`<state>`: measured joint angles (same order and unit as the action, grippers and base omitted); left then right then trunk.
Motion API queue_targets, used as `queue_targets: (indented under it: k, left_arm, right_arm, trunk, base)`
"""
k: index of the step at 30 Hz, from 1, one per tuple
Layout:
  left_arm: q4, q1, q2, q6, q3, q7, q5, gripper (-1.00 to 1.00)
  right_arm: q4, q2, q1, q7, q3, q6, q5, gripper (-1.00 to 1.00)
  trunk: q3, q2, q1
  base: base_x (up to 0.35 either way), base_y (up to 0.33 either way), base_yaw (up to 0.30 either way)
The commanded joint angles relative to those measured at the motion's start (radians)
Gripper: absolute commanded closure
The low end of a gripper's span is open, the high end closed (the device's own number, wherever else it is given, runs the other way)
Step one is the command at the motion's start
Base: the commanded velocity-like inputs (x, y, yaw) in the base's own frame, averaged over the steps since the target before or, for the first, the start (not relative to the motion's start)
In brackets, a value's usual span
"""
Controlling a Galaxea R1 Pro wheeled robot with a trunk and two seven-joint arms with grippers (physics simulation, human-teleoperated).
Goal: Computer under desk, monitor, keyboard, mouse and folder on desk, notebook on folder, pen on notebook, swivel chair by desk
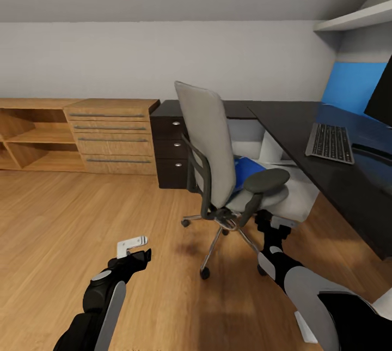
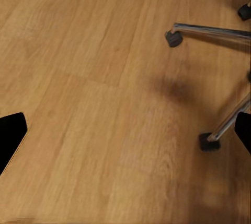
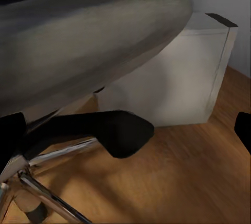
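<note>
The grey swivel chair (image 1: 209, 149) stands in front of the black desk (image 1: 305, 138), its back turned to me. A blue folder (image 1: 247, 168) lies on its seat. On the desk are the keyboard (image 1: 329, 143) and, at the right edge, the dark monitor (image 1: 382, 95). The white computer (image 1: 296, 193) (image 3: 178, 72) stands on the floor under the desk. My left gripper (image 1: 137, 255) (image 2: 125, 135) hangs open over the wood floor near the chair's castors (image 2: 174, 38). My right gripper (image 1: 272, 227) (image 3: 125, 130) is open, low beside the chair's base, under the seat (image 3: 78, 41).
A dark drawer cabinet (image 1: 171, 149) adjoins the desk's left end. Beside it along the wall stand a wooden dresser (image 1: 111, 135) and an open wooden shelf (image 1: 32, 138). A white wall shelf (image 1: 354, 17) hangs above the desk. Wood floor (image 1: 65, 220) stretches to the left.
</note>
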<state>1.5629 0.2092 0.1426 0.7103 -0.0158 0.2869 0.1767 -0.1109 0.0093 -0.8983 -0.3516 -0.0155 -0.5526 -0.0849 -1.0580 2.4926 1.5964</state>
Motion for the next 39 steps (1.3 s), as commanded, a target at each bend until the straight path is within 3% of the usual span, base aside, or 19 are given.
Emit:
queue_targets:
  k: [1, 39]
  left_arm:
    - [0.001, 0.001, 0.0, 0.003, -0.001, 0.009, 0.01, -1.0]
    - [-0.056, 0.001, 0.0, 0.0, -0.003, 0.009, 0.009, -1.0]
  right_arm:
    - [0.0, 0.0, -0.001, 0.005, 0.008, -0.004, -0.003, -1.0]
    - [0.001, 0.003, -0.001, 0.006, 0.009, -0.003, -0.002, -1.0]
  trunk:
    - [0.0, 0.0, 0.0]
    - [0.014, 0.0, 0.0]
  base:
    - [0.0, 0.0, 0.259]
    - [0.0, 0.0, 0.262]
